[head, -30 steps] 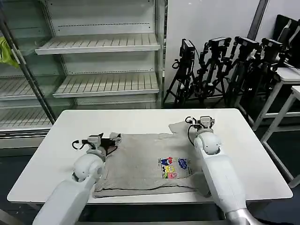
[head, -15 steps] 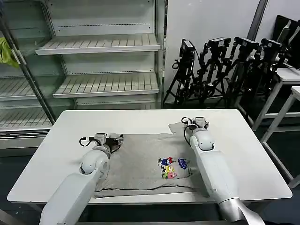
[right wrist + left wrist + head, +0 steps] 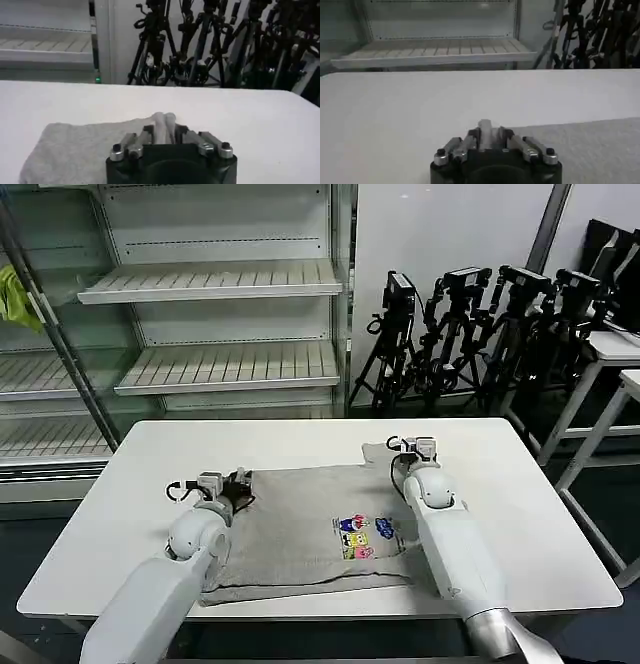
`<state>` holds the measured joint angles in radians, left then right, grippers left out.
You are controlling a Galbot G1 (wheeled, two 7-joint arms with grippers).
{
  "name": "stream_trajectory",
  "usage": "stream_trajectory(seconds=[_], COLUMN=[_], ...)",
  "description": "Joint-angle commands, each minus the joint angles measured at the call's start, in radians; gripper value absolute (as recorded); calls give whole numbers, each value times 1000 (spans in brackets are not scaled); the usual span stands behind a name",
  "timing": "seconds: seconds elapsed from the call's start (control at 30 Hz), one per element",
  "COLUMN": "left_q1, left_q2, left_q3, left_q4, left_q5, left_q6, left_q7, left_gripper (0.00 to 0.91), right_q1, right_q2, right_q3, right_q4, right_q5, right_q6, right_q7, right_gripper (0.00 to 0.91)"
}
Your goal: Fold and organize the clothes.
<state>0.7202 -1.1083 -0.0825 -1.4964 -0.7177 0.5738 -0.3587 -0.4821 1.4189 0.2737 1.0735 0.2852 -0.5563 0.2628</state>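
**Both grippers low at the shirt's far corners**

The left gripper (image 3: 240, 482) sits down at the table, its fingers drawn together at the far left corner of the grey T-shirt (image 3: 300, 529); in its wrist view the fingers (image 3: 487, 131) meet right at the cloth's edge, though whether fabric is truly nipped between them I cannot tell. The right gripper (image 3: 400, 446) is low at the far right corner, and there the wrist camera is plainer: its fingers are pinched on a small raised fold of the grey cloth (image 3: 164, 120), which bunches up between the tips.

The T-shirt lies spread on the white table (image 3: 520, 514), stretched between the two grippers and reaching back toward the robot, its multicoloured print (image 3: 360, 536) facing up nearer the right arm (which covers the shirt's right edge). The near left part of the shirt is hidden under the left arm, and the near hem looks doubled over.

Beyond the table stand pale shelves (image 3: 225, 364) and a row of black tripods (image 3: 480, 334); a yellow-green cloth (image 3: 14, 294) hangs at the far left, cut off by the frame.
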Motion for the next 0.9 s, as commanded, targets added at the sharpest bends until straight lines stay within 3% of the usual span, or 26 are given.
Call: stream_trajectory(seconds=[0.03,0.43,0.9], left_q1=[10,79,220], left_q2=[3,60,123], left_q3=[-9,-53,-147], left_q4=[-23,-194,-400], left_q5=[-25,-30,-27], left_q6=[3,-10,-6], left_q7=[8,15,21], left_gripper=[60,60,60], right_q1=[-27,-101,-340], right_q2=[-8,-66,-189], right_q3=[-8,-4,69], right_q4=[110,340,695], right_q5=[45,114,120], right_q6=[80,192,158], right_q7=[9,19,9], right_gripper=[0,0,0])
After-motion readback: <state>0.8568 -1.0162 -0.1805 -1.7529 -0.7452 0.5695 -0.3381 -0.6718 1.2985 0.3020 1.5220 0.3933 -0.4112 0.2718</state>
